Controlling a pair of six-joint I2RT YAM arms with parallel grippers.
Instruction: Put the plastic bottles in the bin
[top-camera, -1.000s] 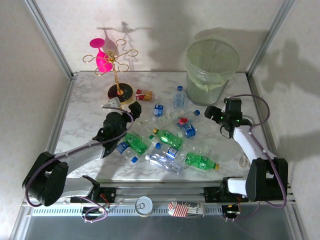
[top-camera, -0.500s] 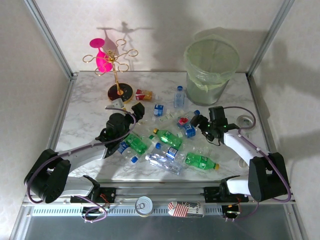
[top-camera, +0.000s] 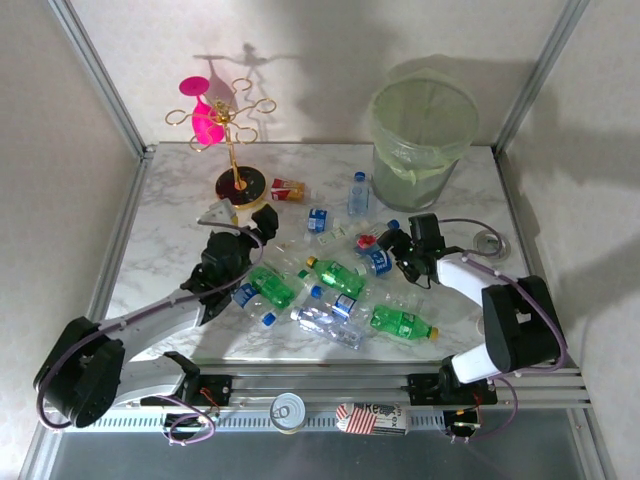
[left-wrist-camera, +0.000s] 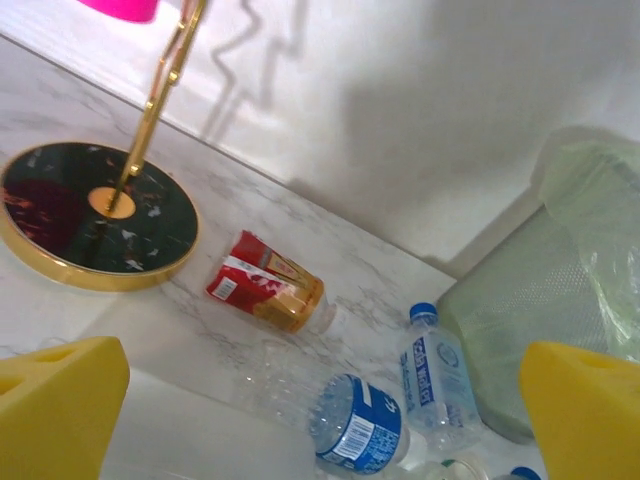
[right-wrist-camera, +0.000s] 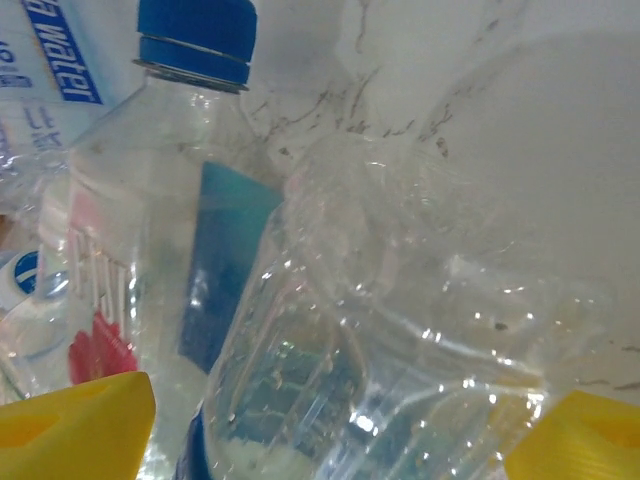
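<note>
The right gripper (top-camera: 393, 243) is sitting low over the middle of the marble table (top-camera: 170, 230), with its jaws spread wide apart. In the right wrist view, its yellow fingertips (right-wrist-camera: 72, 425) are showing at the two lower corners. Between them are lying a clear bottle with a blue cap (right-wrist-camera: 170, 190) and, at 4 o'clock from that cap, a crumpled clear bottle (right-wrist-camera: 420, 330). It is not possible to tell whether either fingertip is touching the plastic.

The left gripper (top-camera: 266, 218) is sitting at 9 o'clock from the right one, with its jaws also spread wide and gripping nothing. In the left wrist view, a blue-labelled bottle (left-wrist-camera: 352, 425) is lying on its side between the two yellow tips. A red-labelled bottle (left-wrist-camera: 262, 290) is lying at 11 o'clock from it. A bottle with a blue cap (left-wrist-camera: 430, 375) is lying just beside it at 3 o'clock.

The plastic bottles (top-camera: 335, 275) are lying scattered across the middle of the table, between the two grippers and at 6 o'clock from them. Some are green with yellow caps and some are clear with blue caps.

The bin (top-camera: 420, 130), pale green with a thin liner, is standing at the far right corner. It is at 1 o'clock from the right gripper and well apart from it. A gold stand (top-camera: 238, 150) carrying pink glasses is standing at 12 o'clock from the left gripper.
</note>
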